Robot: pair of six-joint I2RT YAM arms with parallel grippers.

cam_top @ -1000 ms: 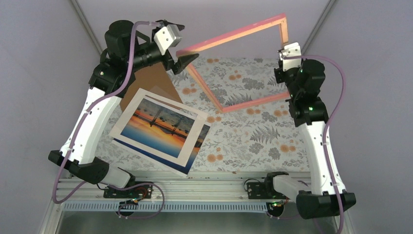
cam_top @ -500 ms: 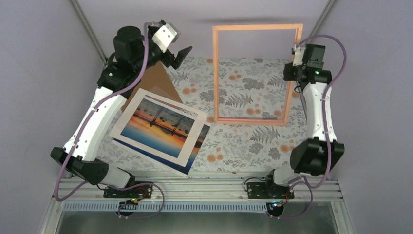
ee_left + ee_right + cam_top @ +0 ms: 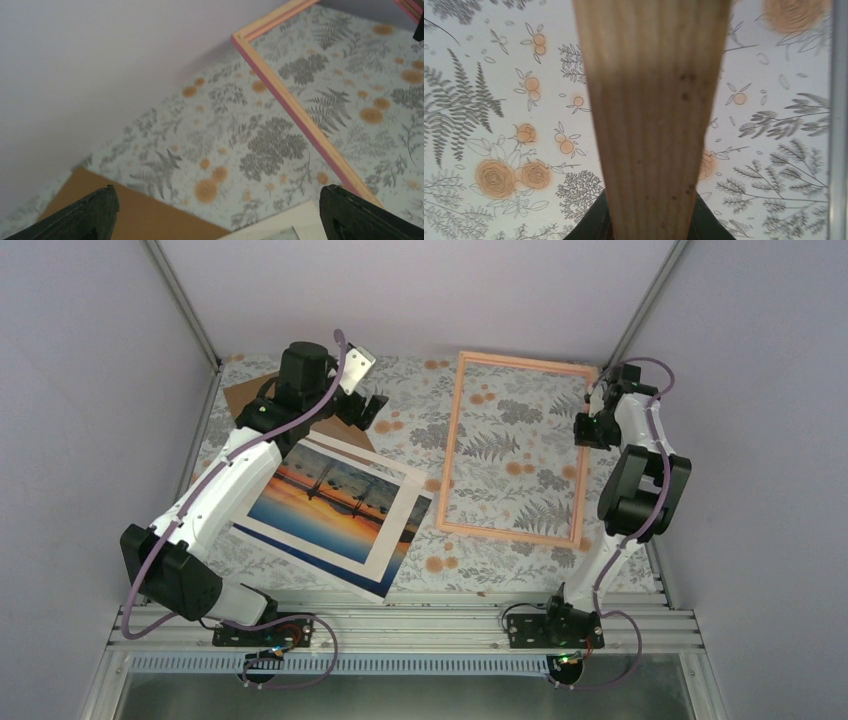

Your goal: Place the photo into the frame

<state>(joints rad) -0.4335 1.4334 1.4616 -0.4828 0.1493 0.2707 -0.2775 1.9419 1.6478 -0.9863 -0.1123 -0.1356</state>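
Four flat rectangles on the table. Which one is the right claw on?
The pink frame: open-centred, alone on the right, with the right claw gripping its right bar. The others overlap at left.

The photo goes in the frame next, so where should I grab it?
Probably the photo by the corner poking out past the white mat board lying on it, approached low from the frame side, since it lies flat, mostly under the mat.

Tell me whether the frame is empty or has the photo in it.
Empty. The floral tablecloth shows through the frame, and the photo lies apart to its left under a white mat.
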